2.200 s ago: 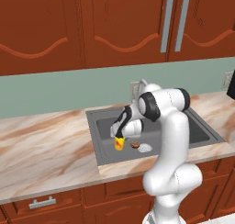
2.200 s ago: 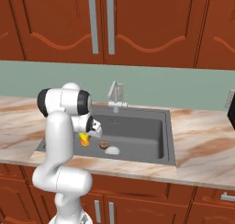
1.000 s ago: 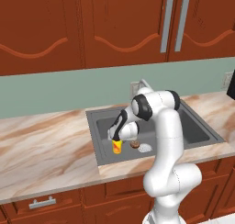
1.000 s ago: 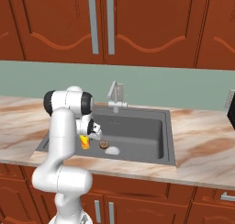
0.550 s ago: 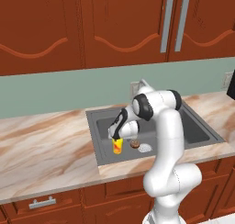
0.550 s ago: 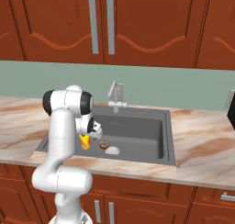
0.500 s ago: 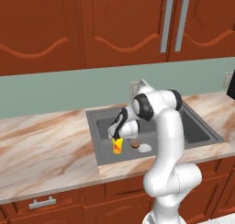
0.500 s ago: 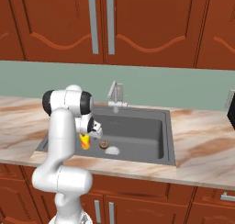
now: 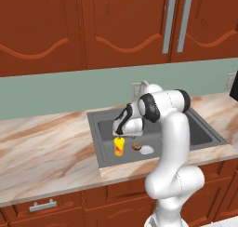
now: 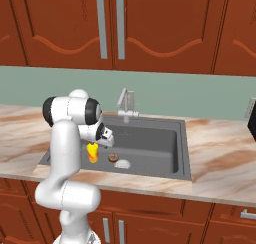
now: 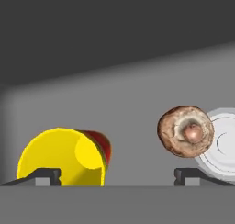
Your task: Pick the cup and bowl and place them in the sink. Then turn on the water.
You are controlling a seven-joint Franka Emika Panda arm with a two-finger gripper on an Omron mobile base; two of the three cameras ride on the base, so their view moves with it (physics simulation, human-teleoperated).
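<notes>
Hand view shows jaws spread wide, gripping nothing, above the cup point(image 11: 62, 156) standing in the sink point(image 9: 204, 133).

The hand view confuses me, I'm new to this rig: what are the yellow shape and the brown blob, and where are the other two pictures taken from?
The machine is a white arm on a base that can drive. Two cameras sit behind it, left and right, looking over the sink. The third rides on the hand, looking along the gripper; the two dark tips at its bottom are the fingers.

The yellow shape is the cup, standing upright on the sink floor. The jaws stand open around it, holding nothing. The brown blob is a small round thing beside a pale disc; what they are I cannot tell.
</notes>
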